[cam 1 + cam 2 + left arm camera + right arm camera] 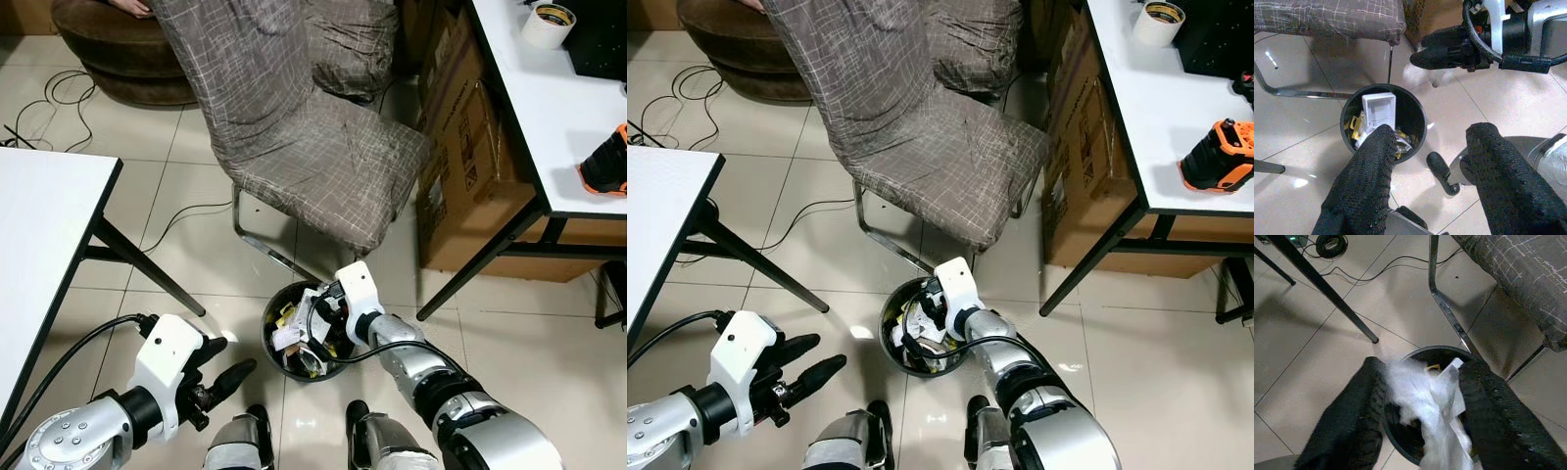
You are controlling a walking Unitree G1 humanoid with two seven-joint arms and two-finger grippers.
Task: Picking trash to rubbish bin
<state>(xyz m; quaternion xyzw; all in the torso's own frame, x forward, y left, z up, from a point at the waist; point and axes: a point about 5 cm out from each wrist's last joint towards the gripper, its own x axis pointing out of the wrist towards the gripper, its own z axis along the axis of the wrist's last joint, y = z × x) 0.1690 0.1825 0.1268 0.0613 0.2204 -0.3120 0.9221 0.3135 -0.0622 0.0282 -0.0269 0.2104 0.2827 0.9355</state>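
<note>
Right hand: the right hand (pixel 1420 421) sits directly over the small round black rubbish bin (pixel 277 305) on the tiled floor, its two black fingers open wide, letting go of a crumpled wad of white tissue-like trash (pixel 1425 404). It has been let go above the opening, apparently so that the wad falls inside.

Trash: the wad is falling free from between the open fingers, just above the bin's mouth. Its edges are blurred in the right wrist view, so I cannot tell whether the lower end already touches the contents.

Bin: already fairly full, with white packaging, a white box-like piece (pixel 1378 105) and yellow scraps. It stands between the robot's feet and the metal leg of the chair draped in grey-brown checked fabric (pixel 313 147).

Left hand: the left hand (pixel 1427 161) hovers low to the left of the bin, fingers apart and holding nothing. It looks parked clear of the drop rather than helping.

Step in hand: by my judgement this is the release. Carrying seems done, and the fingers are already open, with the wad dropping.

Risk: the bin is narrow and heaped, so a light wad could catch on the rim or cling to a finger.

Surroundings: a white table (pixel 44 225) on the left and another white table (pixel 558 108) on the right, with a cardboard box (pixel 460 166) under it.
</note>
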